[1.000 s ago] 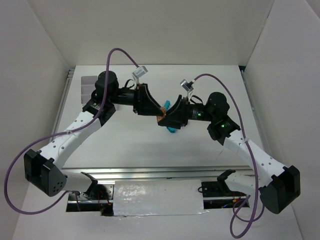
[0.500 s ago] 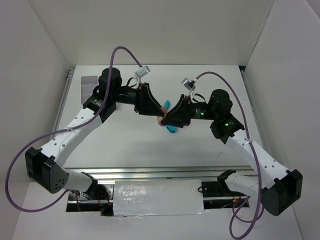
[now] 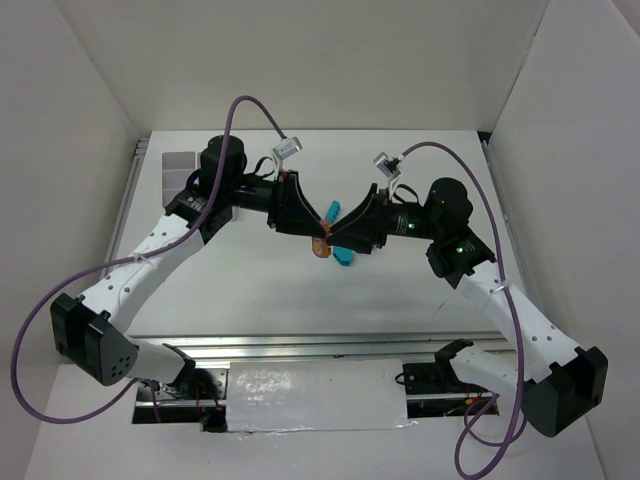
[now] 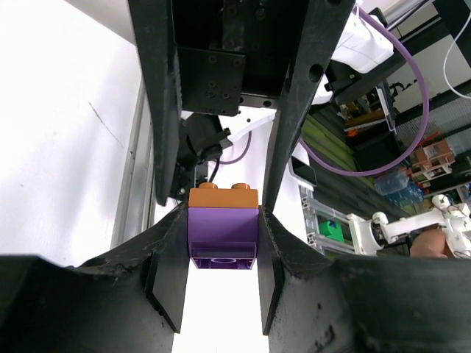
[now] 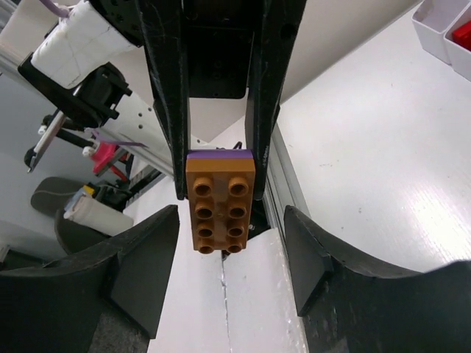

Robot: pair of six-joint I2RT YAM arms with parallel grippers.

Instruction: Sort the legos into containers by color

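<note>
Clamping the purple brick (image 4: pixel 223 237) by its two smooth side walls, the left gripper (image 4: pixel 223 220) is closed down tight on it and holds it in the air above the middle of the table (image 3: pixel 250 290). An orange-brown plate (image 5: pixel 221 209) is stuck on the end of the brick facing the right arm, with its studs pointing that way. The right gripper (image 5: pixel 229 213) has its jaws spread, one on each side of the plate and just clear of it, holding nothing.

Both pieces look light, rigid and glossy, and the stud joint is probably tight. The plate is thin, so a square pinch on its long edges should hold best; a shallow or crooked one could slip off.

A teal lego (image 3: pixel 343 258) lies on the table just below. The tray (image 5: pixel 434 22) shows a red lego (image 5: pixel 462 33) in one compartment.
</note>
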